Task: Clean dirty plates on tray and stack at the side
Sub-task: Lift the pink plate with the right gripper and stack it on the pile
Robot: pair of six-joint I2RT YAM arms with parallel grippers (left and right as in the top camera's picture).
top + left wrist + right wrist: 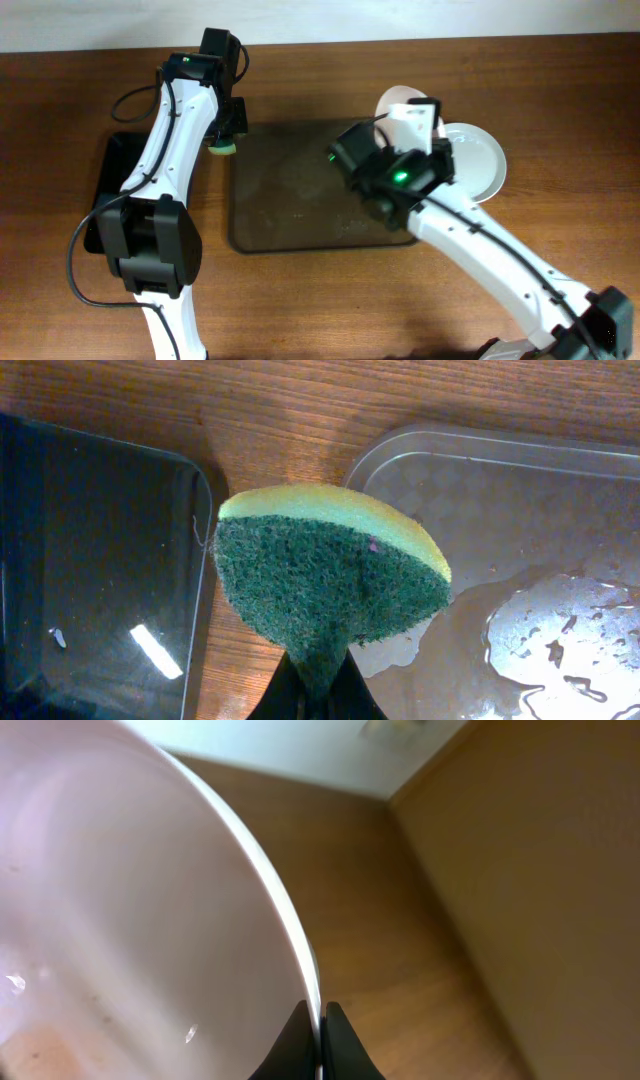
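Overhead: left gripper sits at the far left corner of the brown tray, pinching a sponge. A black tray lies left of it, under that arm. Right gripper is over the tray's far right corner, holding a white plate tilted up on edge. A second plate lies flat on the table, just beside the tray's right edge; cannot tell if another lies under it

Left wrist: jaws almost closed, squeezing the sponge's lower end. Green scouring face is toward the camera, yellow foam on top. Water pool on the brown tray

Right wrist: fingers clamped tight on the plate's rim. Faint brownish specks show on the plate's lower part
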